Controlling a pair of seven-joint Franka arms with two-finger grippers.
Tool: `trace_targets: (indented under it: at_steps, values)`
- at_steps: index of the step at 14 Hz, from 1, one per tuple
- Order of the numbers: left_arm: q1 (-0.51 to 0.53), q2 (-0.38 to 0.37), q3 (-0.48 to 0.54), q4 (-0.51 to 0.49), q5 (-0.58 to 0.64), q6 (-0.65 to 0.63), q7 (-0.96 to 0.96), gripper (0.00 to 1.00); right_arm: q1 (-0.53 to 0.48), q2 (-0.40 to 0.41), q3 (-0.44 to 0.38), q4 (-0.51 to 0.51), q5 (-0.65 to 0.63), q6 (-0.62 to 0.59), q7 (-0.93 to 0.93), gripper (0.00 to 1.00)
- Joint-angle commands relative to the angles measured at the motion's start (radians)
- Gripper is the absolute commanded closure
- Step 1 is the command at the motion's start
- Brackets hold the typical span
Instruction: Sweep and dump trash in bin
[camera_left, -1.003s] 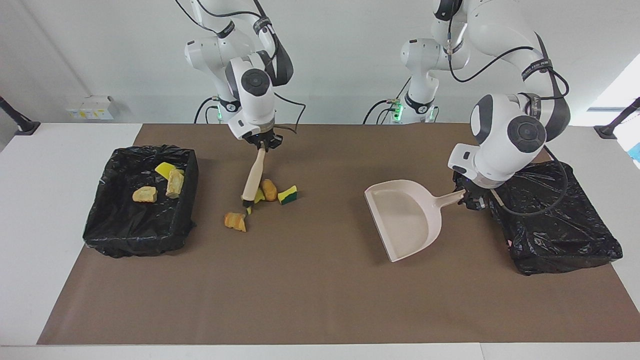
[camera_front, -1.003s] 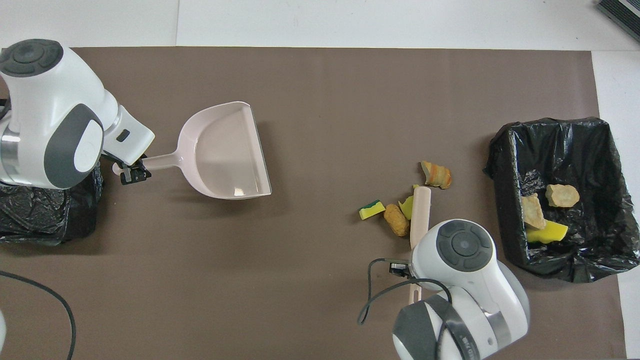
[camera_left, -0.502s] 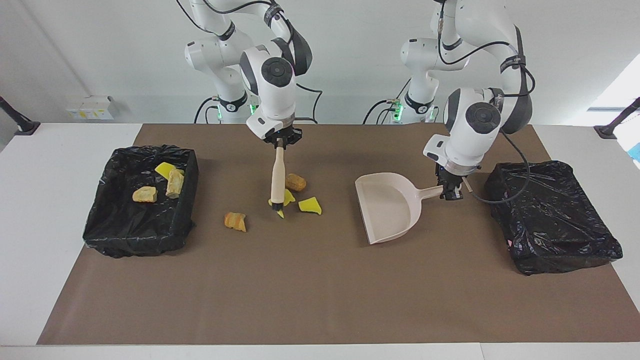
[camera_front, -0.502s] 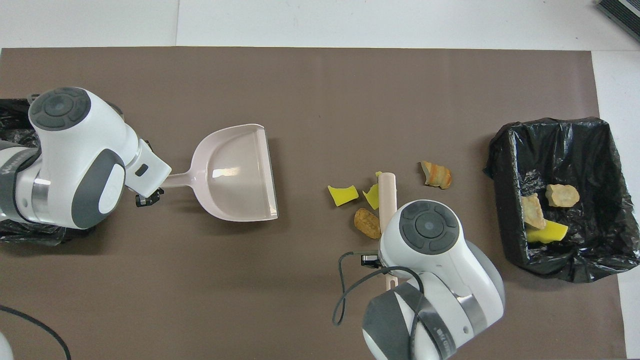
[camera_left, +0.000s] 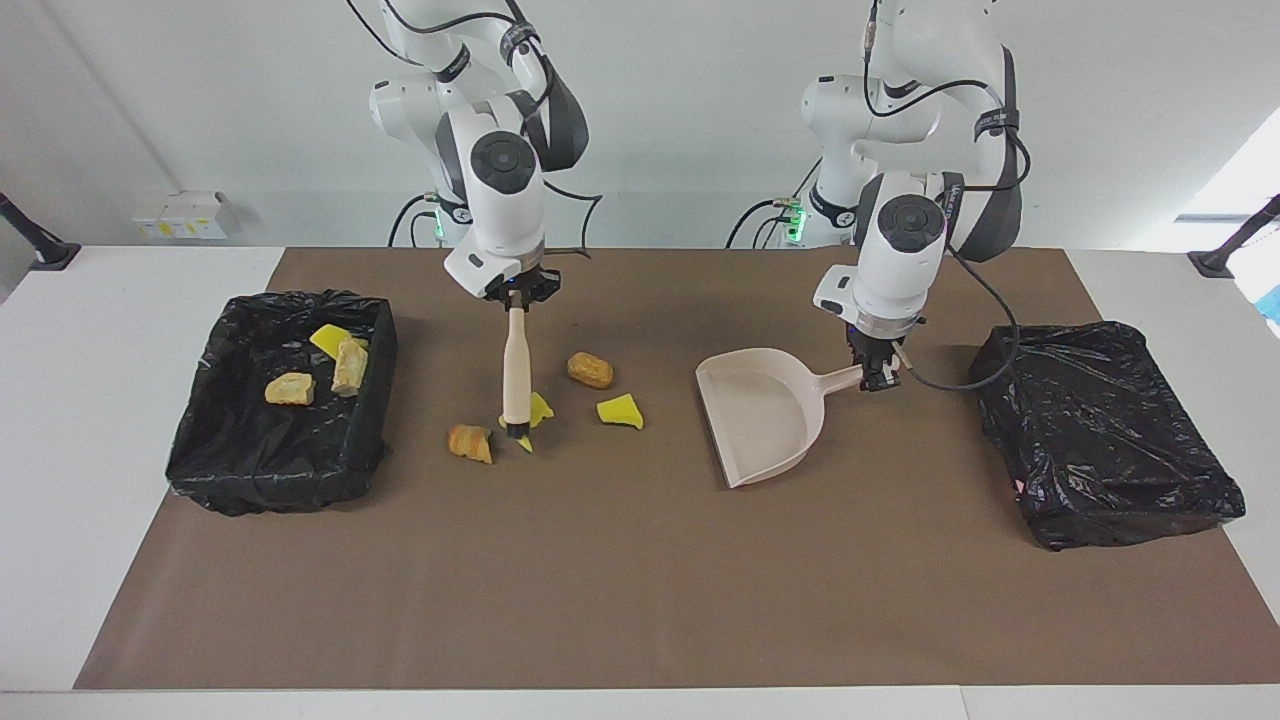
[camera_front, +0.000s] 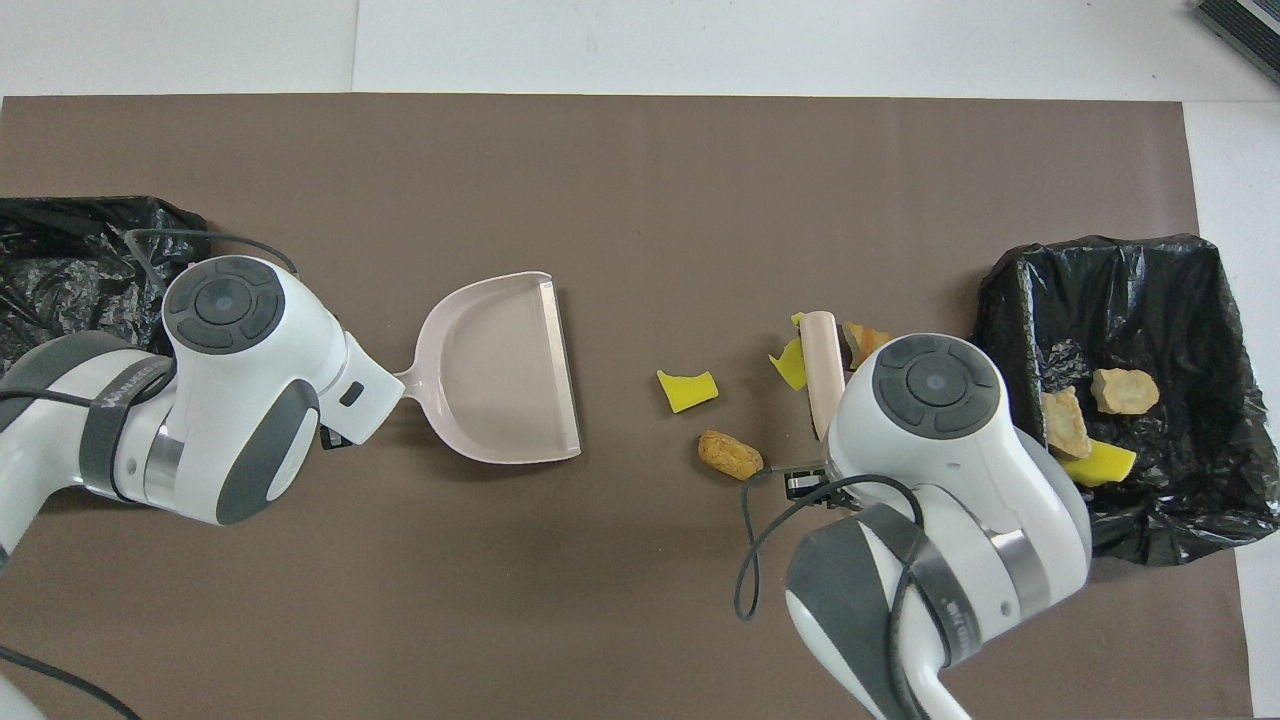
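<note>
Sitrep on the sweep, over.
Right gripper shut on brush; left gripper shut on dustpan. Four scraps loose on mat, three in bin. Nothing blocking.

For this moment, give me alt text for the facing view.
The right hand holds a brush upright among four scraps on the brown mat, while the left hand holds a dustpan by its handle, toward the left arm's end. A black-lined bin holds three more scraps.
</note>
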Motion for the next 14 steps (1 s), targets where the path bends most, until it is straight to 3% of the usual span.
trace_targets:
  at_steps: [1, 4, 7, 11, 14]
  values:
    - [-0.027, -0.037, 0.011, -0.055, 0.021, 0.037, -0.037, 1.0, -0.106, -0.01, 0.01, -0.051, 0.027, 0.063, -0.158, 1.0]
    - [-0.026, -0.038, 0.011, -0.055, 0.021, 0.037, -0.038, 1.0, -0.198, -0.006, 0.01, -0.087, 0.044, 0.115, -0.26, 1.0]
    - [-0.026, -0.038, 0.011, -0.056, 0.021, 0.037, -0.041, 1.0, -0.206, -0.004, 0.01, -0.091, 0.047, 0.136, -0.276, 1.0]
    - [-0.026, -0.038, 0.009, -0.056, 0.021, 0.037, -0.053, 1.0, -0.111, -0.004, 0.014, -0.083, 0.074, 0.136, -0.279, 1.0]
    - [-0.024, -0.038, 0.009, -0.056, 0.021, 0.038, -0.053, 1.0, -0.022, 0.014, 0.014, -0.034, 0.234, 0.134, -0.274, 1.0]
